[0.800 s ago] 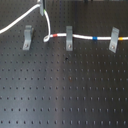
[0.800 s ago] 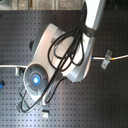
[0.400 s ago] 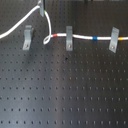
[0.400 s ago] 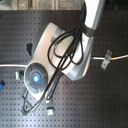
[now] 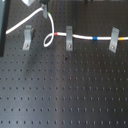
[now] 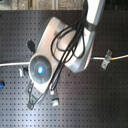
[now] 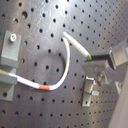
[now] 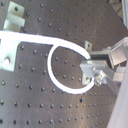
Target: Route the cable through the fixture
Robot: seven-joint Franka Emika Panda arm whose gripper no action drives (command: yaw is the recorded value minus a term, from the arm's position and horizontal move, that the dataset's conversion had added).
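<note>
**Handling a limp cord with the pinch point half hidden**

Judging from the screens, the cable (image 5: 80,35) was light, soft and rather slick. It curled into a free loop (image 8: 50,70) of its own accord, so I expected it to sag and spring about and not to hold whatever line I gave it. It already ran through the middle fixture (image 5: 69,39), with the red band (image 5: 61,33) just beside that fixture and the blue band (image 5: 95,37) between it and the right fixture (image 5: 114,41). The slack end trailed off the first exterior view's left, passing above the left fixture (image 5: 27,38) without entering it.

The gripper (image 5: 45,9) hung above the black perforated board (image 5: 65,90), and I took it to be pinched on the cable, since the cord rose to it from both sides. I thought a hold close to the loop was best, so that only a short, steerable length hung free. Pinching harder than needed risked kinking it.

Much was hard to make out:
- In the first exterior view the gripper was cut off at the frame's top.
- In the second exterior view the arm (image 6: 60,50) covered the middle of the board and part of the cord.
- In both wrist views the fingertips were blurred, so I could not see the contact itself.
</note>
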